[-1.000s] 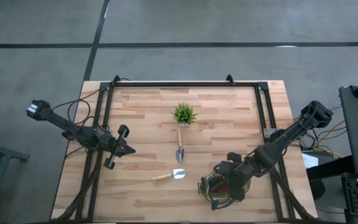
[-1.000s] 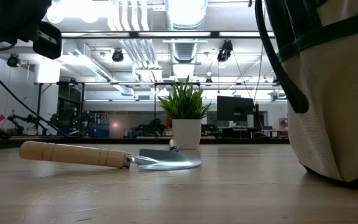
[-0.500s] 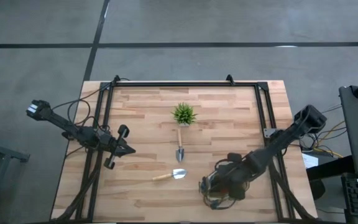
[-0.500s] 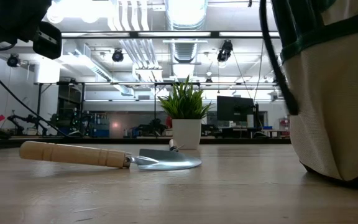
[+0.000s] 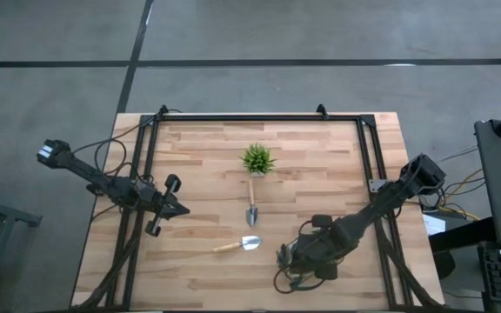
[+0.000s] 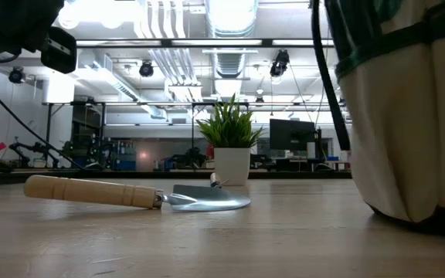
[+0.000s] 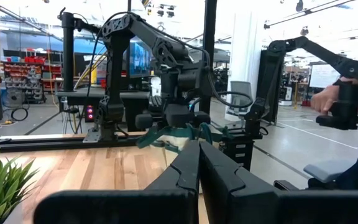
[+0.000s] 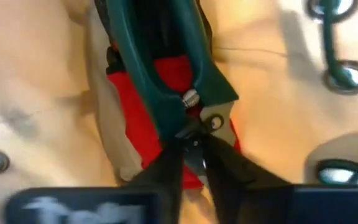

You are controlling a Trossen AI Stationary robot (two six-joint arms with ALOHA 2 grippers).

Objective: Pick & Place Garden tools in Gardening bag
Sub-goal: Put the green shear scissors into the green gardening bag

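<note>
The tan gardening bag (image 5: 290, 266) stands at the table's near right and fills the right of the low view (image 6: 408, 116). My right gripper (image 8: 192, 146) points down into its mouth, fingers nearly together. Below them, inside the bag, lie dark-green-handled pruning shears (image 8: 166, 81) on a red item (image 8: 135, 106). Two wooden-handled trowels lie flat on the table, one (image 5: 251, 211) just below the plant and one (image 5: 237, 246) nearer (image 6: 130, 193). My left gripper (image 5: 179, 209) waits shut at the table's left (image 7: 199, 149). My right gripper comes from above, pointing down into the bag. Its fingertips (image 8: 178, 144) stand right at the shears' pivot end (image 8: 191, 99), next to the bolt. Whether they touch or pinch the shears, I cannot tell.
A small spiky potted plant (image 5: 257, 159) stands at the table's middle far side (image 6: 232, 143). A black frame (image 5: 250, 117) runs round the table's far part. Beyond the table, a person's hand (image 7: 325, 99) shows in the left wrist view.
My right gripper has sunk deeper into the bag's mouth and tipped steeper, pointing down. The bag has slid a little toward the table's left and stayed upright. The trowels and the plant have not moved.
</note>
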